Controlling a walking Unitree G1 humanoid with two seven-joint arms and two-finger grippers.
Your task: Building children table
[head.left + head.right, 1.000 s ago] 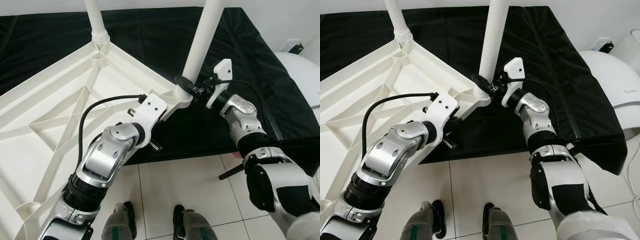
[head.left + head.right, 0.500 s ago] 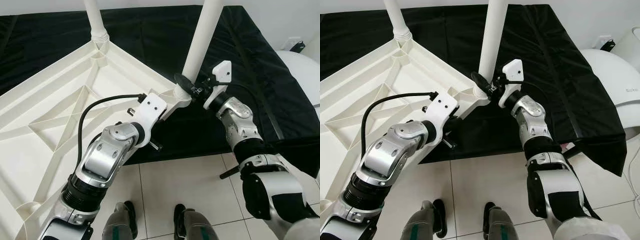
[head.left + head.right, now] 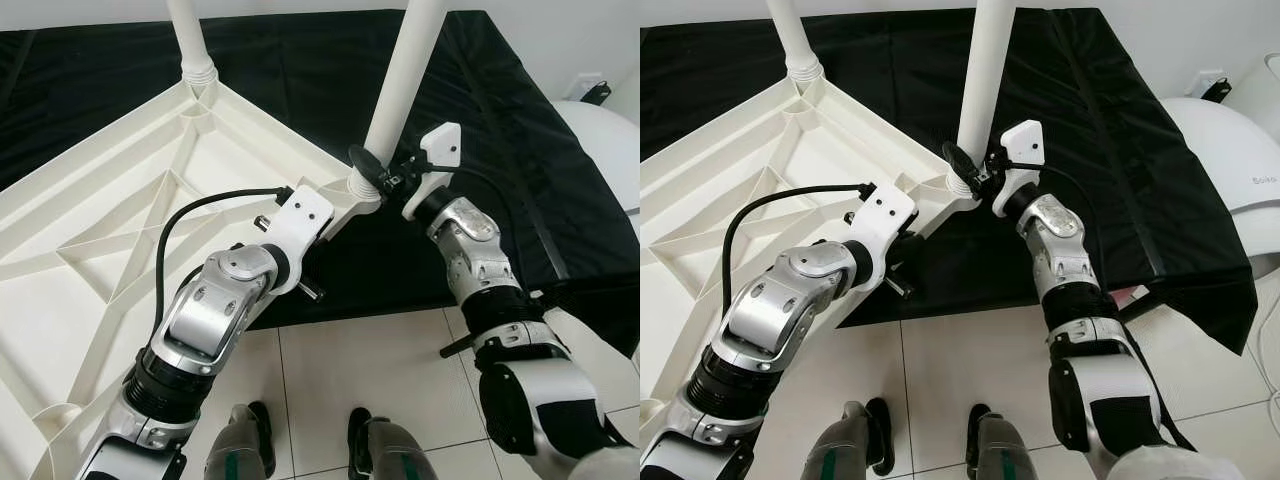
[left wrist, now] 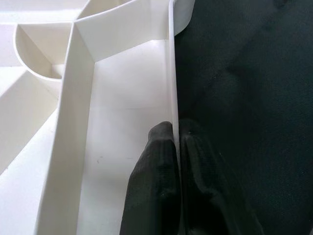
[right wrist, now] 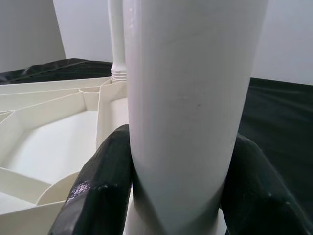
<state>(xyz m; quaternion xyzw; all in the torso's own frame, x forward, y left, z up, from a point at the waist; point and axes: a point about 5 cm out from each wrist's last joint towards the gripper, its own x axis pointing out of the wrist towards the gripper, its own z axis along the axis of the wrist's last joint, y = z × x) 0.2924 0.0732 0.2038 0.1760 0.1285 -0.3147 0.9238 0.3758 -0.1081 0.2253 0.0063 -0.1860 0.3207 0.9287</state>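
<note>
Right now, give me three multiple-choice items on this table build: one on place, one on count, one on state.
1. Where does the right gripper hold the near leg?
A. at its base by the socket
B. at its top end
C. nowhere

2. How many legs stand on the upturned tabletop?
A. none
B. two
C. four

3. How are the left gripper fingers set?
A. spread wide in the air
B. pinched on the tabletop's edge wall
C. shut on a cable

Answers:
1. A: the fingers clasp the leg just above the corner socket.
2. B: the near leg and the far leg stand up.
3. B: the thin white wall runs between them.
</note>
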